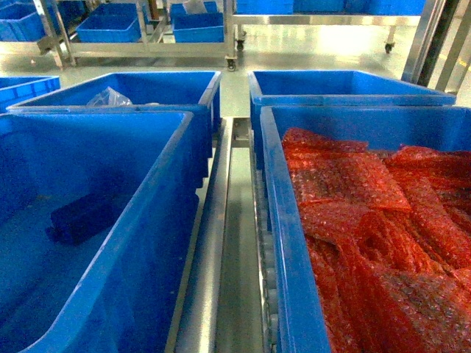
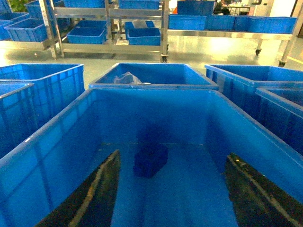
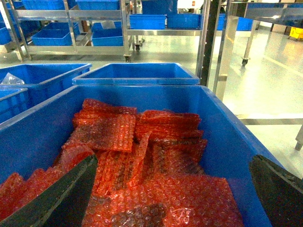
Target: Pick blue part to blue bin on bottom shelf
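The part lies on the floor of the bin, near its far wall, untouched. It appears rigid, blocky and light. Grasp across its short sides. The left gripper hangs above the bin, spread wide and empty. The right gripper is likewise spread and empty over the bubble wrap.

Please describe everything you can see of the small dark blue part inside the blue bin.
The blue part is a small, dark navy, blocky oblong piece, apparently plastic, with a slightly ribbed or stepped top. It lies flat on the floor of the blue bin, near the middle, touching only the floor and clear of the walls. In the head view it appears as a dark oblong lying at a slant. The left tool is above it, open, its fingers apart and not touching it.
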Available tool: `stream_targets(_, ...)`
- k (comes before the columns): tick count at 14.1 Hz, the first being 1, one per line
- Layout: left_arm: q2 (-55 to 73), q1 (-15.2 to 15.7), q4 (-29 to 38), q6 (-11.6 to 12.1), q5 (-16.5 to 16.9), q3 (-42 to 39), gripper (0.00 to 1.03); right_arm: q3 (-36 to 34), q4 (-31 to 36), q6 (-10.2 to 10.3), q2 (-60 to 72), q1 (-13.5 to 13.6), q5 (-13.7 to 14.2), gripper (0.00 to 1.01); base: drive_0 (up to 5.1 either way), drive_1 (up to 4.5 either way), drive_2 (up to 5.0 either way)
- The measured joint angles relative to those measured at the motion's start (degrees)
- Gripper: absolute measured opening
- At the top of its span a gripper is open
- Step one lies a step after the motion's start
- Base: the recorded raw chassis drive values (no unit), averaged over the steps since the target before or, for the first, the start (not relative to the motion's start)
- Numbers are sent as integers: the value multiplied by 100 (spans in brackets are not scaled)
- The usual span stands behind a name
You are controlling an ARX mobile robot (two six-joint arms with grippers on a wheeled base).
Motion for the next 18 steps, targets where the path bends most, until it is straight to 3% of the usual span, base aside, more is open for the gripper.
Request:
stream_targets(3, 0, 0, 0, 4, 0, 0, 100, 0, 0, 2, 0, 0, 0, 98, 0, 0, 0)
stream_targets(18, 0, 0, 0, 4, 0, 0, 98, 0, 2, 0, 0, 0, 0, 98, 0, 0, 0)
